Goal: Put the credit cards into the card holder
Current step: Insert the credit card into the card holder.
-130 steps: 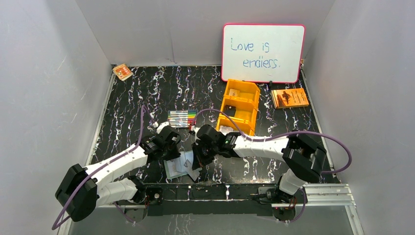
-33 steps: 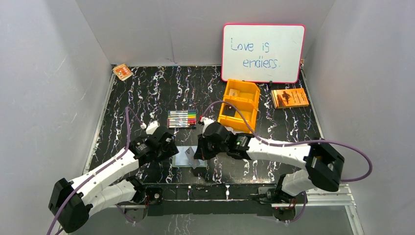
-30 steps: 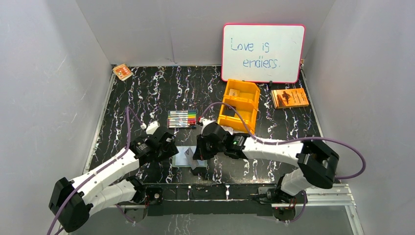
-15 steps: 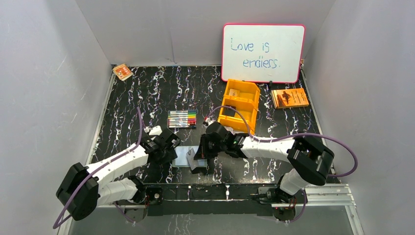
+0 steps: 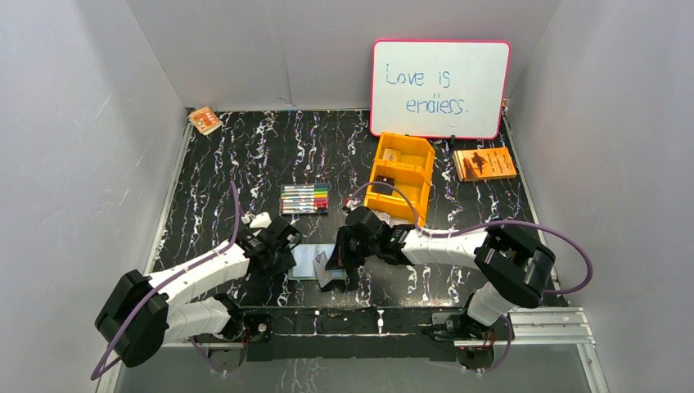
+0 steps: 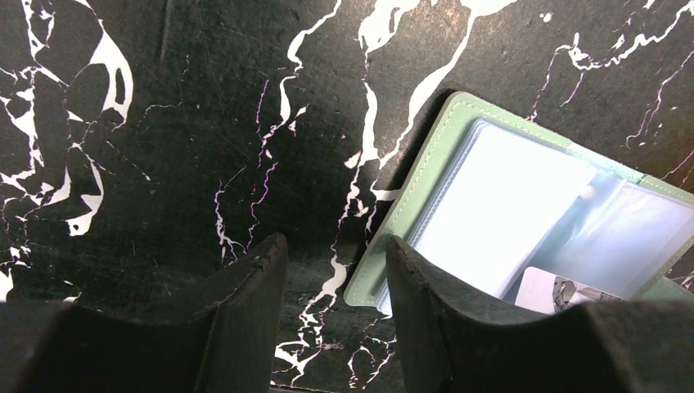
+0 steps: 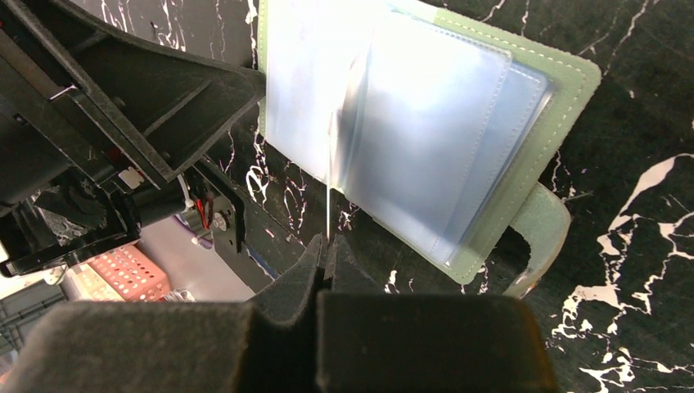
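1. Grey-green card holder [image 5: 308, 262] lies open and flat on the black marble-pattern table [image 5: 245, 155]. It is between the two grippers, with its pale blue clear pockets facing up.
2. The holder's side tab [image 7: 540, 237] sticks out from one short edge and curls up slightly off the table.
3. Right gripper [image 7: 326, 244] sits over the holder's right end. Its fingers are pressed together on a thin whitish credit card [image 7: 328, 205], seen edge-on.
4. The card stands on edge, reaching down from the fingertips. Its far end reaches the fold between the holder's clear pockets. Cannot tell whether it has entered a pocket.
5. Left gripper [image 6: 334, 246] is at the holder's opposite side, with its jaws partly apart. The holder's corner and some table show between them, and nothing is held.
6. One left finger [image 6: 425, 311] overlaps the holder's near corner in the wrist view. Contact cannot be confirmed.
7. A set of coloured markers [image 5: 304, 198] lies just beyond the holder, apart from it.
8. An orange three-compartment bin [image 5: 375, 178] stands beyond the holder and off to its right.
9. A whiteboard [image 5: 439, 88] reading "Love is endless." leans against the wall behind that, well apart from the holder.
10. An orange booklet [image 5: 484, 164] lies well apart from the holder, to the far right.
11. An orange-and-white packet [image 5: 205, 120] lies well apart from the holder, in the far left corner.
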Available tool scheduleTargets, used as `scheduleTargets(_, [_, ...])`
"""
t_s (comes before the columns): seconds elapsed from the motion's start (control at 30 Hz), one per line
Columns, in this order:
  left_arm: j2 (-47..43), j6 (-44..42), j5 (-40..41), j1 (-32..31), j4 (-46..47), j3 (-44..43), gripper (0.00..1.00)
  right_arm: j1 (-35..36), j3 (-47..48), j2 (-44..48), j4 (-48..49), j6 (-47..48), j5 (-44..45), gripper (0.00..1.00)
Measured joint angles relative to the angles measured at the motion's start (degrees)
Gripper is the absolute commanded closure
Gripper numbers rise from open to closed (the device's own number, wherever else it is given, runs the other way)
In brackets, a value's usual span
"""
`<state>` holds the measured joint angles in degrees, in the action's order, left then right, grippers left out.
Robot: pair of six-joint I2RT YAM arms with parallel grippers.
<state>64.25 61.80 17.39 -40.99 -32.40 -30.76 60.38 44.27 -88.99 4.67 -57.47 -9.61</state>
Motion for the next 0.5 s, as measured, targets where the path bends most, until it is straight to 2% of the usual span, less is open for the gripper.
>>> scheduleTargets(0.5, [-0.4,0.0,-0.1,0.0,0.3,0.3,0.56,-0.7,-1.4,-1.2,2.4,-2.0,-1.6,1.0])
